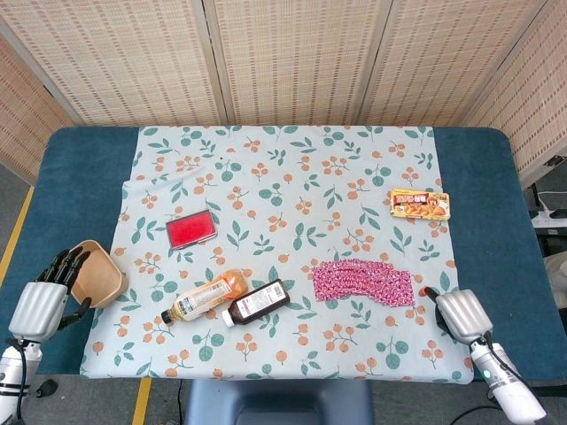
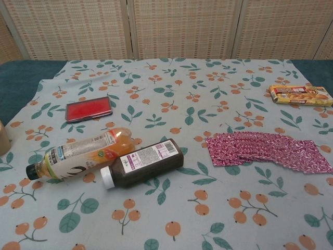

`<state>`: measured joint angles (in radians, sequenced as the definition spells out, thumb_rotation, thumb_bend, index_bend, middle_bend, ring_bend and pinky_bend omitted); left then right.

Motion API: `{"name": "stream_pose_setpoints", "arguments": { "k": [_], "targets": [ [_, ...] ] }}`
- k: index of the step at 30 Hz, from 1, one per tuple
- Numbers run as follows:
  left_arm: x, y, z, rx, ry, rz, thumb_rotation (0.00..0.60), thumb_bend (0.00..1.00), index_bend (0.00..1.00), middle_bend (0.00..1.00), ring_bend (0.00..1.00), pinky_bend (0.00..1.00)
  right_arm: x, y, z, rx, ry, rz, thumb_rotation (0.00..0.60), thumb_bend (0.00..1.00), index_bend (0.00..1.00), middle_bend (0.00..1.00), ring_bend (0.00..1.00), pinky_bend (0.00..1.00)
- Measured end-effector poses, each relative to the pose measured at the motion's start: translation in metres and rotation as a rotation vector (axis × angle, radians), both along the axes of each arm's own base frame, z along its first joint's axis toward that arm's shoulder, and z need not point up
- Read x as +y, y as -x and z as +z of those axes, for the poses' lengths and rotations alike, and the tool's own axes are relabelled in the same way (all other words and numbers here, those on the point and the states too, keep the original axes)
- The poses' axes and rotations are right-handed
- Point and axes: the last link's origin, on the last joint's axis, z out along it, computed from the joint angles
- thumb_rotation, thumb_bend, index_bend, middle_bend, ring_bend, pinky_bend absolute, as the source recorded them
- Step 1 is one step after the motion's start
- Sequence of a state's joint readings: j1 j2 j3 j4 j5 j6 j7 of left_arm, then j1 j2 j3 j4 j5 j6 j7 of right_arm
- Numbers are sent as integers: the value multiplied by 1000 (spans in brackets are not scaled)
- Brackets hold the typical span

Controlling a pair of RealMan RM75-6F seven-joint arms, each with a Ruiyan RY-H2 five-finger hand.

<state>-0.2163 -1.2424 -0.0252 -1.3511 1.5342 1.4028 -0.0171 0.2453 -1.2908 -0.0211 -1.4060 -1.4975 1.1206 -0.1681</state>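
Note:
My left hand (image 1: 40, 301) hangs at the table's near left edge, its dark fingers apart and reaching the rim of a brown bowl (image 1: 96, 273); it holds nothing. My right hand (image 1: 459, 314) sits low at the near right, just past the right end of a pink patterned packet strip (image 1: 363, 282). Only a dark finger with a red tip shows beyond its silver back, and nothing is in it. An orange juice bottle (image 1: 205, 295) and a dark brown bottle (image 1: 257, 302) lie side by side on the cloth. Neither hand shows in the chest view.
A floral cloth (image 1: 292, 159) covers the blue table (image 1: 80, 177). On it lie a red case (image 1: 191, 230) at the left and a snack box (image 1: 419, 204) at the far right. Woven screens stand behind. The chest view shows the bottles (image 2: 83, 151) (image 2: 143, 162) close up.

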Motion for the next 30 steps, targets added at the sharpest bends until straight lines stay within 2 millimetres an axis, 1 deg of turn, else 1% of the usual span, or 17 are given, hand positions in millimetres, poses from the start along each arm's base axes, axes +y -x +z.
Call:
{"name": "stream_pose_setpoints", "arguments": {
  "k": [4,19,25,30],
  "targets": [
    [0,0,0,-1,2,1,600,366,44,53,58,323,-8,-3,-6,0,-15,3,600,1000,310,801,739,873],
    [0,1,2,-10,-2,1,600,366,45,55,57,323,-26,-12,-22,-5,-73,9,600,1000,316,801,739,873],
    [1,1,2,-10,-3,2,600,366,45,55,58,324,-35,-14,-25,-11,-80,4,600,1000,316,801,739,873],
    [1,1,2,-11,-2,2,600,366,45,55,57,323,-37,-15,-26,-11,-86,1,600,1000,316,802,739,873]
  ]
}}
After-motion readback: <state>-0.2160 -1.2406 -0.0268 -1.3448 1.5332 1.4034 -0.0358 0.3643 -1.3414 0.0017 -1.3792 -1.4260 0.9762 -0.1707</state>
